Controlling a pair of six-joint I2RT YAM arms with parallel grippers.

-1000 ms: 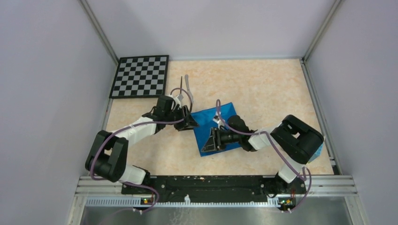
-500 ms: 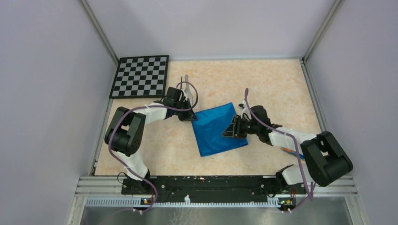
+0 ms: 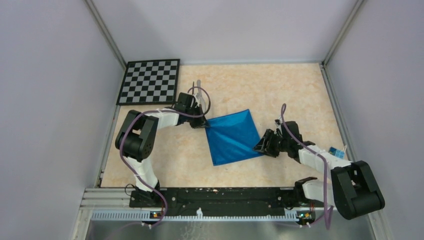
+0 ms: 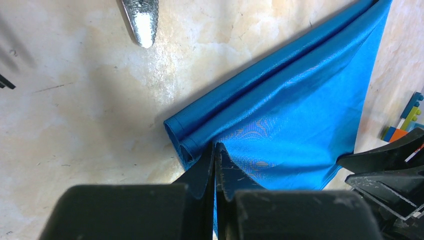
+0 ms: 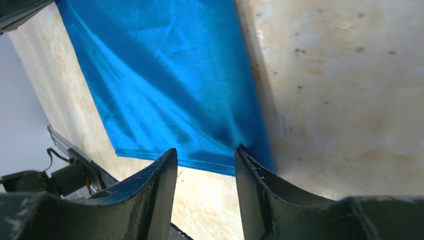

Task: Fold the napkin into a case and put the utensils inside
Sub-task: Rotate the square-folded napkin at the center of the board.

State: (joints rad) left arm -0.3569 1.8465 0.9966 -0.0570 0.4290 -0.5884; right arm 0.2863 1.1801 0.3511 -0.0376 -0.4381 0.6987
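Overhead, the right hand (image 3: pixel 262 145) has drawn back since half a second ago: it then sat on the right edge of the napkin (image 3: pixel 232 136) and now sits at the cloth's near right corner, its arm stretched low across the surface (image 3: pixel 280 95) with the elbow swung out to the right. The napkin has stayed about as wide as it was. The left hand (image 3: pixel 202 123) has stayed at the cloth's left corner, its forearm level and its elbow folded high near the left wall, though a second ago that arm lay a little nearer the robot. Beyond the left hand lie the dark fork (image 3: pixel 193 88) and the pale knife (image 3: pixel 199 86), side by side, with the checkerboard (image 3: pixel 150 81) further off to its left. From the left wrist, the left hand (image 4: pixel 215 148) has its fingers pressed together on the rolled corner of the napkin (image 4: pixel 295 95), blue cloth showing in the slit between them; the knife (image 4: pixel 142 20) tip lies ahead and to the left, apart from the cloth, and coloured blocks (image 4: pixel 407 116) sit far to the right. From the right wrist, the right hand (image 5: pixel 205 156) has its fingers spread, straddling the corner of the napkin (image 5: pixel 160 75) without clamping it, the cloth lying flat ahead of the hand.
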